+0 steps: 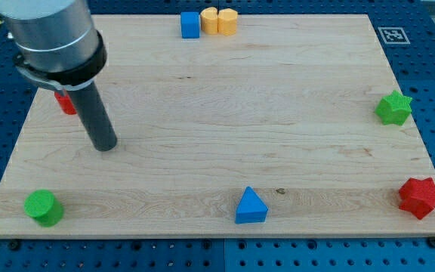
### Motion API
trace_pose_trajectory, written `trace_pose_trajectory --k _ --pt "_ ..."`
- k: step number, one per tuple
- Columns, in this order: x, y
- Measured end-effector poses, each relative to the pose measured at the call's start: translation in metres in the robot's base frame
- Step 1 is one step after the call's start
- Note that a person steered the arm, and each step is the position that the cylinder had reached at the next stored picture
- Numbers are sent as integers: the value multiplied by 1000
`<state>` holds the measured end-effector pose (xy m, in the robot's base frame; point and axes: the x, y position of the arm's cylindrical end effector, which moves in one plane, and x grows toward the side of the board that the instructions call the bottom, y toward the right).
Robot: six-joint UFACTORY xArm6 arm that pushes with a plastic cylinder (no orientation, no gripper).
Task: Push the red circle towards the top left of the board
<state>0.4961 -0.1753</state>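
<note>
My tip (106,145) beside half-hidden red block (66,103)

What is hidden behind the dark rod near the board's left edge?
A red block pokes out left of the rod; the rest is covered, so its shape cannot be confirmed. My tip rests below and right of it.

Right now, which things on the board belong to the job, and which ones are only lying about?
Belonging to the job:
- red circle, near the view's left edge, mostly hidden behind the arm
- my tip, just below and right of that block

Only lying about:
- blue cube
- yellow block
- green star
- red star
- blue triangle
- green cylinder
</note>
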Motion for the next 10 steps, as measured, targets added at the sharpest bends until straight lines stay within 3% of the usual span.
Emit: trace_pose_trajectory --k 2,4,7,10 --pt "-34 -44" --pt "-53 -45" --pt "-66 -87" --pt "-95 -75"
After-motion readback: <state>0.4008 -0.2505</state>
